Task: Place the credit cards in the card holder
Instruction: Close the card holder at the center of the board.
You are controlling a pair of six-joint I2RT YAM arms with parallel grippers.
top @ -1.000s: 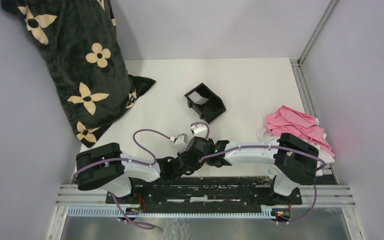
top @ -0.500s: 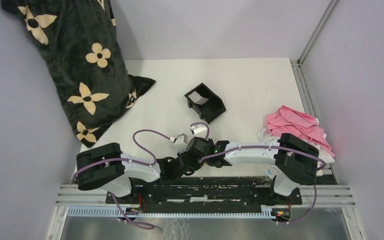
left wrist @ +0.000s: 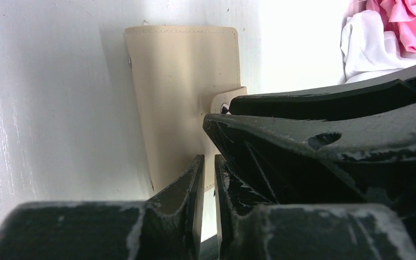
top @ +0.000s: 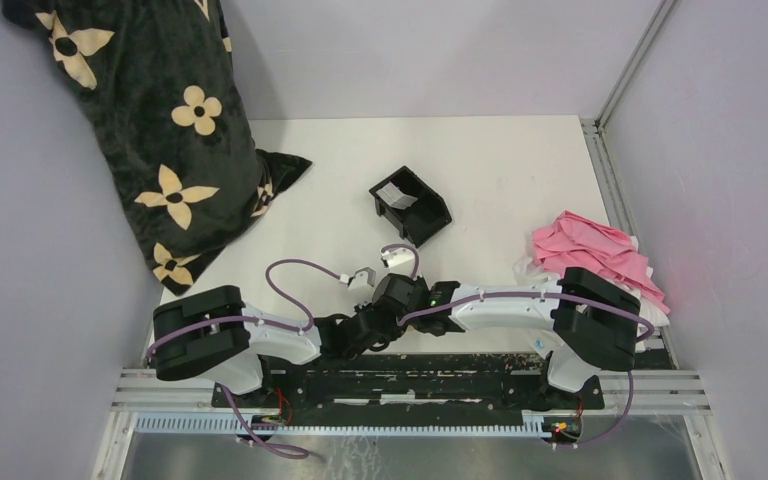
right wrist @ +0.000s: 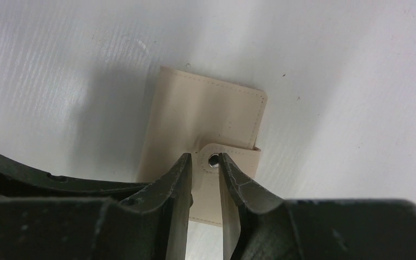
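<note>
Left wrist view: the right pincer (right wrist: 205, 163) crosses the wallet (left wrist: 179, 81), pink cloth (left wrist: 395, 21) beyond; it and the left pincer (left wrist: 206, 176) look nearly closed, grip unclear.

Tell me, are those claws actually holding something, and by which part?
It cannot be told. The right gripper straddles the end of the card holder's snap tab; the left gripper, narrowly parted, sits at its near edge. No firm pinch shows.
</note>
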